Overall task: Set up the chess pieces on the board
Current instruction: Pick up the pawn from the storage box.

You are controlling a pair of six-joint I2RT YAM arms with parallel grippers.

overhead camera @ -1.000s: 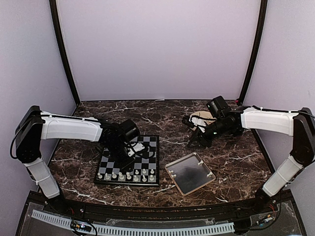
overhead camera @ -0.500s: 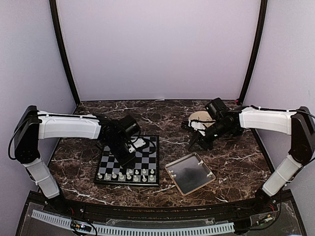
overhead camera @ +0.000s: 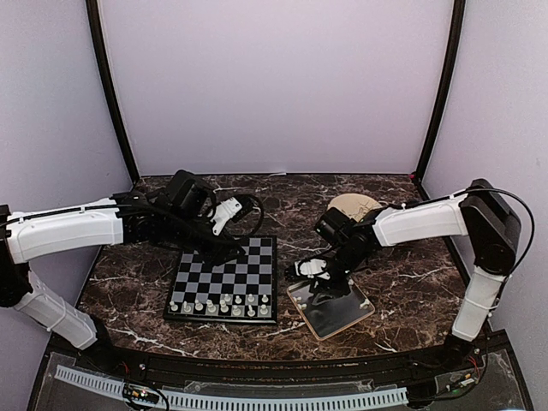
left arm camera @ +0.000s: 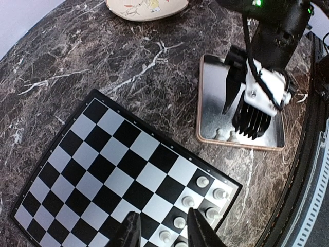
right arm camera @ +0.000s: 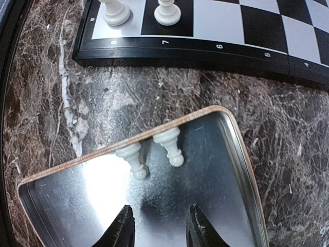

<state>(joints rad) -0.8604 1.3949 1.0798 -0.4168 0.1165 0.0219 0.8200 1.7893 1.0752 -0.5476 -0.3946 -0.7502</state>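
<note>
right pincer (right arm camera: 160,227): hanging over the far-left corner of the tray (right arm camera: 103,154), fingers partly spread with nothing between them, pointing down just short of two loose pieces (right arm camera: 169,145).
left pincer (left arm camera: 162,234): also parted and empty, up above the board (left arm camera: 103,154), touching nothing.
pieces on the board (overhead camera: 224,306): standing in two rows along the near edge, arm-base side. They're too tiny for me to count, and the far rows are bare.
pieces in the tray: two on their sides right against the rim, side by side and nearly touching. From the top view I can see another by the right-hand corner.
what just changed: my left arm opened up and lifted off the board. The right one swung across from beside the plate (overhead camera: 355,204) to the tray.
what that means: my guess is the left just dropped one off and the right is lining up the next grab. So we're in the fetch part of the cycle, well along but not done while stuff's still in the tray.
versus a second ago: back then the left pincer was low over the middle of the board and pinched nearly closed. Now it sits higher, back toward the board's far edge. The right was over bare table (overhead camera: 411,274) between plate and tray, and now it's over the tray corner. Board, tray and plate haven't budged.
watch out: those two lie so close together that I could easily nudge one while closing on the other.
</note>
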